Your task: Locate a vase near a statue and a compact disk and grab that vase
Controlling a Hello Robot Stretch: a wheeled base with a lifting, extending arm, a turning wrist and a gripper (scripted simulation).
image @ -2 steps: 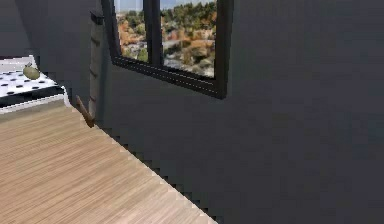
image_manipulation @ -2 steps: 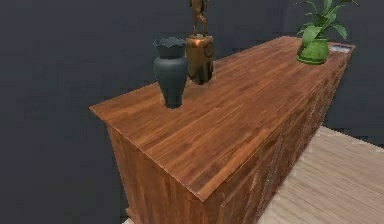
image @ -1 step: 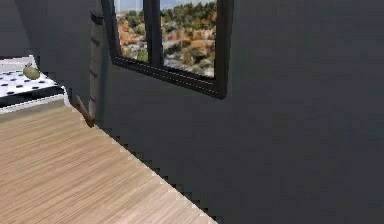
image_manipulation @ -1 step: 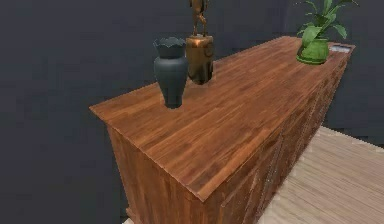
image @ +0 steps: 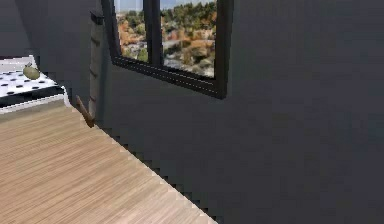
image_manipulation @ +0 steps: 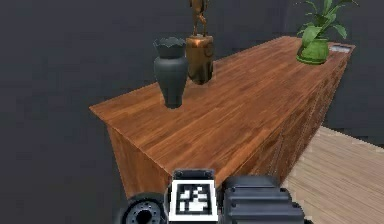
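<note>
A dark grey vase (image_manipulation: 172,70) with a wavy rim stands upright on a long wooden sideboard (image_manipulation: 240,115), near its far edge in the arm side view. Close beside it, on the right, is a brown statue (image_manipulation: 200,45): a small figure on a tall wooden block. At the bottom edge sits a white square with black marks (image_manipulation: 192,196). The gripper's dark body (image_manipulation: 146,212) shows to its right, below the sideboard's front corner. Its far end is cut off, so I cannot tell whether it holds anything.
A green plant in a green pot (image_manipulation: 318,40) stands at the sideboard's right end. In the forward view a dark wall with a window (image: 170,40) runs across. A wooden ladder-like rack (image: 92,70) leans there, and a bed (image: 25,88) lies at the left. Wood floor (image: 70,170) spreads in front.
</note>
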